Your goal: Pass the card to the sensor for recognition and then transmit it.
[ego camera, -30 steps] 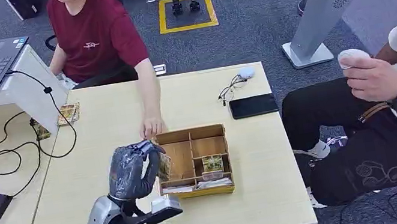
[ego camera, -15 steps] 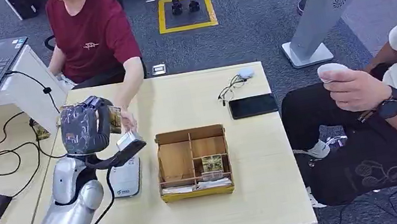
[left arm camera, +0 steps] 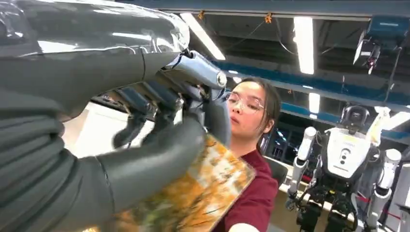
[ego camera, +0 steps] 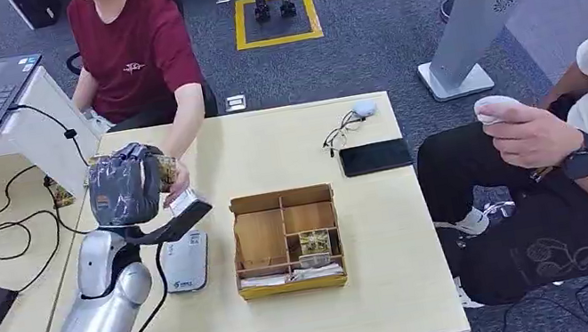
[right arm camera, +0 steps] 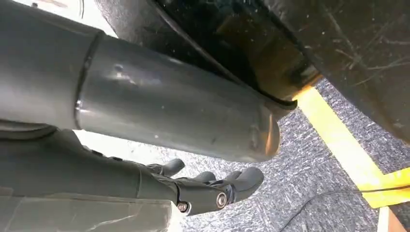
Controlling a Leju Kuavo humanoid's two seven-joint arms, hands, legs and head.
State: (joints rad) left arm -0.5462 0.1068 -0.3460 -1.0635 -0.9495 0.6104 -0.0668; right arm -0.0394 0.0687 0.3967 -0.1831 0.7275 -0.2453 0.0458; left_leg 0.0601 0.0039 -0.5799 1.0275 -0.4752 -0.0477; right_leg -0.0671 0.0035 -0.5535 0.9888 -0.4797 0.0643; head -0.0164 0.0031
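The left hand [ego camera: 125, 191] grips the patterned card [left arm camera: 203, 193], raised toward the seated person's hand [ego camera: 178, 182], above the white card reader [ego camera: 185, 264]; the right hand [right arm camera: 212, 188] hangs loose, holding nothing.

We see the left hand [ego camera: 125, 191] wrapped in glossy, crinkled clear plastic over matt grey fingers [left arm camera: 145, 159]. The card [left arm camera: 203, 193] in its grip looks glossy, printed orange and green. Below the hand lies a smooth white plastic sensor [ego camera: 186, 261] on the matt pale wood-look table [ego camera: 374, 234]. Beside it stands a brown cardboard-like box [ego camera: 288, 241].
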